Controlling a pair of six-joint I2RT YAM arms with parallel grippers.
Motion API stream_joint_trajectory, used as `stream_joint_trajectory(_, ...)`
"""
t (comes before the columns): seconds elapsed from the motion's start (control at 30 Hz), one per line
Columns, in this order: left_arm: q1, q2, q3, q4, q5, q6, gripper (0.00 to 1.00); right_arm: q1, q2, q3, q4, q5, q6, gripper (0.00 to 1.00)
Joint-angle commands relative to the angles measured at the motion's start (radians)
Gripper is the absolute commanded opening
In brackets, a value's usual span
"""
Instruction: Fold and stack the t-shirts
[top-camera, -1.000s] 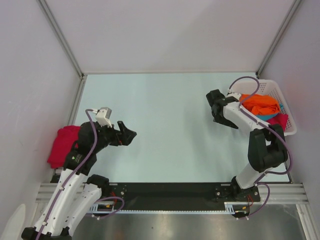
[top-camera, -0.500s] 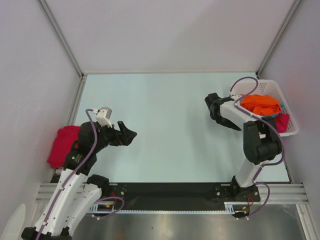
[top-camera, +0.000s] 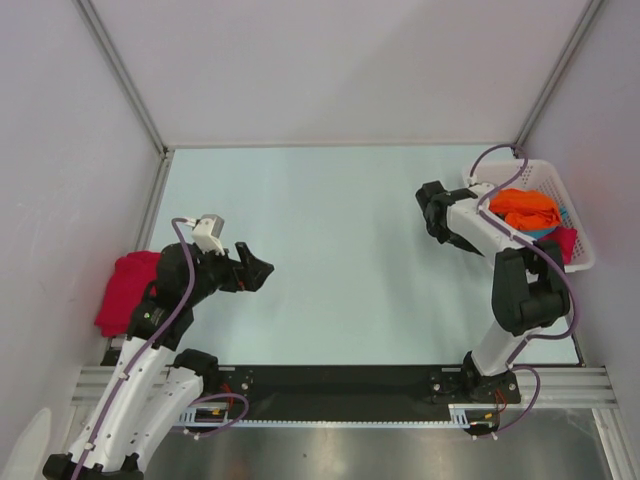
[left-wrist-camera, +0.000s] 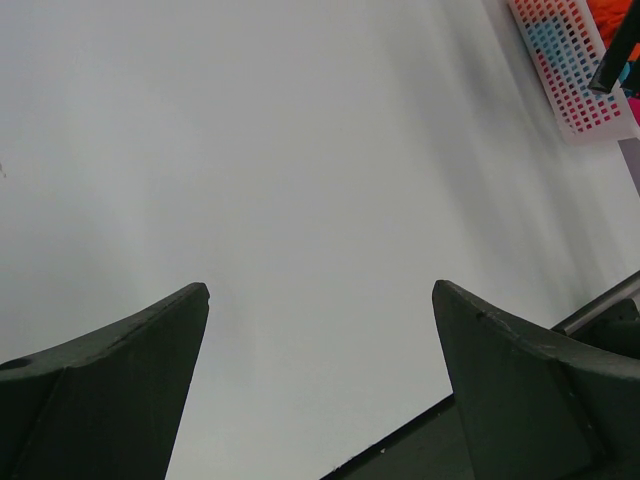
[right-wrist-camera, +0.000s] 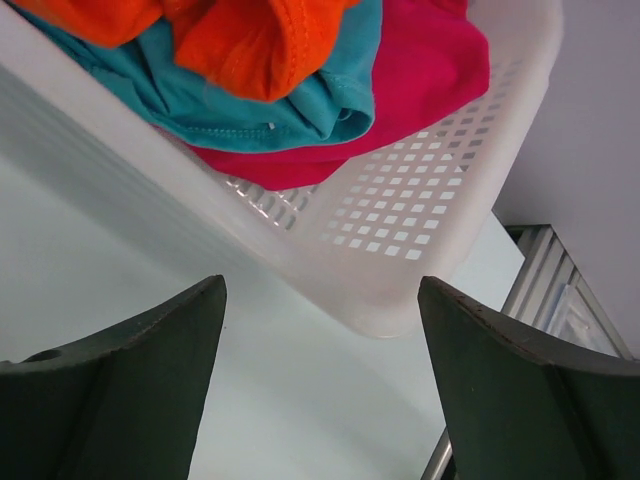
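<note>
**Shirts wait at both ends of the bench.** From the overhead camera, a white plastic lattice basket (top-camera: 585, 252) is seen at the far right of the pale bench (top-camera: 330, 230), with an orange t-shirt (top-camera: 522, 207) heaped on top of its load. A teal t-shirt (top-camera: 548, 232) and a pink t-shirt (top-camera: 566, 240) are glimpsed there only as slivers of colour beneath it. A second pink t-shirt (top-camera: 125, 290), crumpled into a soft mound, is seen at the bench's left edge beside the left arm, and it is shown in no other view.

The right claw (top-camera: 432, 208) is held just beside the basket's left side, its fingers spread wide with nothing between them. The layering is made plain only by the right wrist camera. The orange cloth is bunched on top and the teal one, its stitched hem visible, lies under it. The pink one is pressed against the perforated wall at the bottom. The basket's wall is pierced with small square holes below a smooth band, and its corner is rounded.

The left claw (top-camera: 255, 270) is poised over the near-left part of the bench, well apart from the basket, fully spread and holding nothing. In the left wrist view, the smooth matte bench surface is framed between two dark wedge-shaped fingers. The basket is caught small in the upper right corner, with colour showing through its lattice.
</note>
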Motion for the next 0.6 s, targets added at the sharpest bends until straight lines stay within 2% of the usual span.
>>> stream_joint_trajectory(0.0, 0.004, -0.002, -0.002, 0.038, 0.024, 0.027, 0.99, -0.041, -0.011, 0.034, 0.002, 0.074, -0.012, 0.84)
stream_joint_trajectory(0.13, 0.006, -0.004, -0.002, 0.035, 0.021, 0.027, 0.99, -0.096, 0.004, 0.022, 0.112, -0.002, -0.114, 0.84)
stream_joint_trajectory(0.43, 0.004, -0.001, -0.001, 0.032, 0.021, 0.029, 1.00, -0.142, 0.092, 0.075, 0.160, -0.096, -0.168, 0.82)
stream_joint_trajectory(0.5, 0.004, -0.001, 0.001, 0.030, 0.021, 0.027, 1.00, -0.142, 0.106, 0.089, 0.166, -0.114, -0.186, 0.79)
stream_joint_trajectory(0.57, 0.006, -0.001, 0.004, 0.027, 0.020, 0.024, 1.00, -0.142, 0.121, 0.089, 0.191, -0.150, -0.208, 0.68)
